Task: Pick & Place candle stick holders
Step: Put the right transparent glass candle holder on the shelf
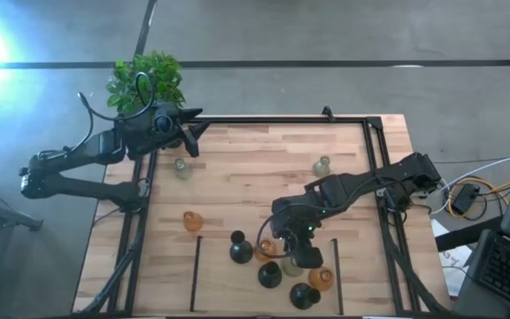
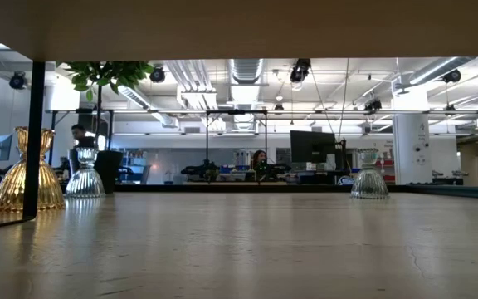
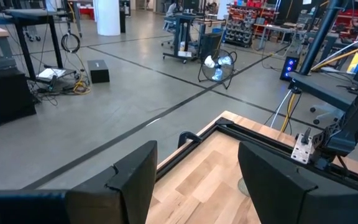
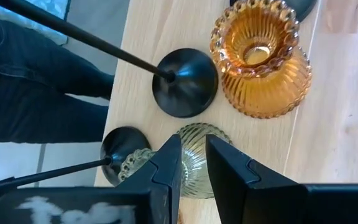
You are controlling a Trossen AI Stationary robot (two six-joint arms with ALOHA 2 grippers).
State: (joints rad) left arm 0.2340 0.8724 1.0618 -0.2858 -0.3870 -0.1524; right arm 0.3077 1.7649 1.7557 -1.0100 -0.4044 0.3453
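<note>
From above, my right gripper (image 1: 297,254) sits among the holders (image 1: 267,273) clustered near the worktop's (image 1: 237,168) front edge; my left gripper (image 1: 187,130) waits at the back-left corner, jaws parted, empty. Right wrist: my jaws are nearly closed above a green holder.

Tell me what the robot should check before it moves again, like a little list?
1. Right gripper is over a holder: ok. It sits above the pale green holder among the group near the table's front edge.
2. Right fingers actually squeezing that holder: not ok. They stand close together over its top, but do not touch it.
3. Neighbours out of the way: not ok. The amber holder and a black holder stand very close, so a bump seems possible.
4. Left gripper out of the way: ok. It waits open at the far left corner by the plant.
5. Holders left to collect: not ok. Two pale ones stand apart farther back.
</note>
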